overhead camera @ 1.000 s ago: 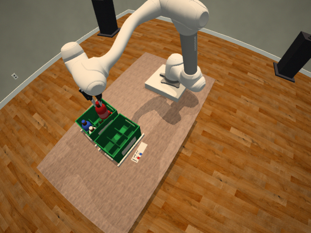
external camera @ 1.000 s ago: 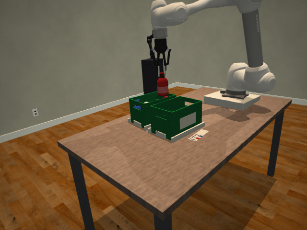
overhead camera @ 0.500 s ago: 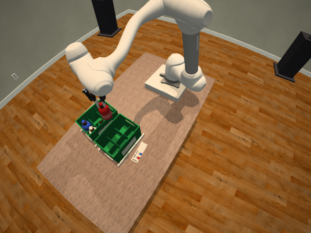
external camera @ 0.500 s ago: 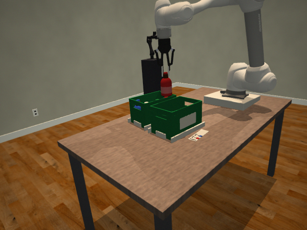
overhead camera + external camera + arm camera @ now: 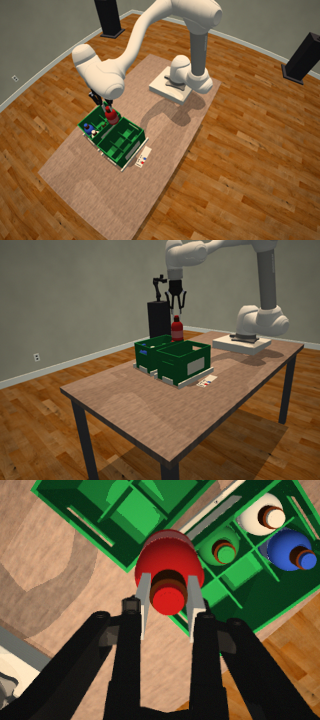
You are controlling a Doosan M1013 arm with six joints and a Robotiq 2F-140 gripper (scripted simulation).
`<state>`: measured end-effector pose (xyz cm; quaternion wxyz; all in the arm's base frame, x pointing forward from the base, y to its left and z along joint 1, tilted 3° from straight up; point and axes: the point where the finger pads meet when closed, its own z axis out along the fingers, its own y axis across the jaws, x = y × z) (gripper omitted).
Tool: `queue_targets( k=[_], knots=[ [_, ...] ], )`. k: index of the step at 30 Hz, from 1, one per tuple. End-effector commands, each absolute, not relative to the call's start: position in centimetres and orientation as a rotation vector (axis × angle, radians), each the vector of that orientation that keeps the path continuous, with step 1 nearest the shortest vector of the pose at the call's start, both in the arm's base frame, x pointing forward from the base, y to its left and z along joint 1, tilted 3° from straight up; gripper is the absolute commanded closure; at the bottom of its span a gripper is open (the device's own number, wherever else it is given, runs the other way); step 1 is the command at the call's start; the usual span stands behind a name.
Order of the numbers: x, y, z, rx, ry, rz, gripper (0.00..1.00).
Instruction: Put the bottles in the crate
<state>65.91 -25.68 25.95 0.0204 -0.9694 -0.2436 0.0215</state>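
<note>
My gripper (image 5: 107, 107) (image 5: 176, 317) (image 5: 168, 587) is shut on the neck of a red bottle (image 5: 111, 117) (image 5: 177, 327) (image 5: 169, 560). The bottle hangs upright above the inner corner of the bottle crate (image 5: 144, 361) (image 5: 265, 605), on the robot's side. That crate holds a blue bottle (image 5: 89, 129) (image 5: 285, 552), a white bottle (image 5: 257, 517) and a green bottle (image 5: 215, 545). A bit of red shows at its rim below the held bottle in the exterior view. The other crate (image 5: 121, 163) (image 5: 178, 369) has no bottles visible.
The pick list (image 5: 147, 151) (image 5: 212, 378) lies beside the empty crate. It shows a red and a blue square; its numbers are too small to read surely. Pale rails (image 5: 196, 377) edge the crates. The robot's base stands on a white block (image 5: 165, 93) (image 5: 232, 347).
</note>
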Motion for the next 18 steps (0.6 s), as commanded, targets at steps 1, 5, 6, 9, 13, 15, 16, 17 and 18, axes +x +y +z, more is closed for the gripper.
queue_targets(
  k=[1, 5, 6, 9, 13, 15, 16, 17, 18],
  knots=[
    [65.9, -25.2, 26.0, -3.007, -0.756, 0.067, 1.00],
    [65.8, -24.4, 26.0, -3.007, -0.756, 0.067, 1.00],
    [65.8, -24.2, 26.0, -3.007, -0.756, 0.067, 1.00],
    [65.7, -23.6, 26.0, -3.007, -0.756, 0.067, 1.00],
    [65.7, -22.8, 26.1, -3.007, -0.756, 0.067, 1.00],
    [65.7, -22.6, 26.1, -3.007, -0.756, 0.067, 1.00],
    [65.7, -22.6, 26.1, -3.007, -0.756, 0.067, 1.00],
    [65.7, -22.4, 26.1, -3.007, -0.756, 0.067, 1.00],
    [65.6, -22.2, 26.1, -3.007, -0.756, 0.067, 1.00]
  ],
)
